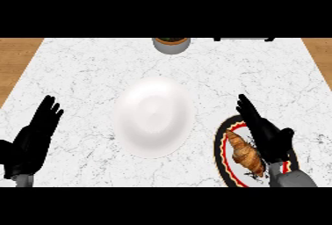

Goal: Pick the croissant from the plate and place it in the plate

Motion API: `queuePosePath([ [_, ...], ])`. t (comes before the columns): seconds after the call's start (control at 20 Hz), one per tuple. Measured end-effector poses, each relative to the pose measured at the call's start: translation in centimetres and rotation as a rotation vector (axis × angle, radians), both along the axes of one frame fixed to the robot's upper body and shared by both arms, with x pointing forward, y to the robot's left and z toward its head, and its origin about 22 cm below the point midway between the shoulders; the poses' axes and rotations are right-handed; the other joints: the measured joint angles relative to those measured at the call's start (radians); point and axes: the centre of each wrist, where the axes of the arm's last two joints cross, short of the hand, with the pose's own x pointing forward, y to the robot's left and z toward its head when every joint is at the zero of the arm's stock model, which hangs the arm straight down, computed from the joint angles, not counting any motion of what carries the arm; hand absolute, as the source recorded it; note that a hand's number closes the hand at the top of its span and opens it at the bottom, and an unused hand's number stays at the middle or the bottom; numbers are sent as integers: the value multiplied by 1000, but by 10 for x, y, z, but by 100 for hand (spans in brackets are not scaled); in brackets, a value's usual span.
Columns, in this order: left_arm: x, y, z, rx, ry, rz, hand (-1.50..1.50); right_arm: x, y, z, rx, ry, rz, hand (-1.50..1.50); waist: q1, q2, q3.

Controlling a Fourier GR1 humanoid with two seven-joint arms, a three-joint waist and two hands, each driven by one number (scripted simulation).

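Head view shows the right robot hand, fingers straight and holding nothing, poised beside the croissant on the black-rimmed plate, where an off-centre grasp could nudge the pastry away before reaching the white plate.
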Motion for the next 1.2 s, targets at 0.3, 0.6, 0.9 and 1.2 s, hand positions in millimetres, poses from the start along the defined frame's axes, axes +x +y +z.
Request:
queuePosePath([
  [0.3, 8, 1, -7, 116, -63, -55, 0, 10, 63, 24, 14, -75, 173, 150, -13, 6, -6],
  [0.6, 8, -3, -25, 151, -52, -103, 0, -4, 70, 16, -209, -393, 25, -150, -39, 1, -11],
  [0.9, 14, 1, -39, 164, -63, -126, 0, -56, 73, -23, -264, -565, -30, -150, -34, 6, -8],
  [1.2, 20, -3, -44, 165, -68, -134, 0, -97, 43, -17, -387, -612, -138, -150, -32, 5, -8],
])
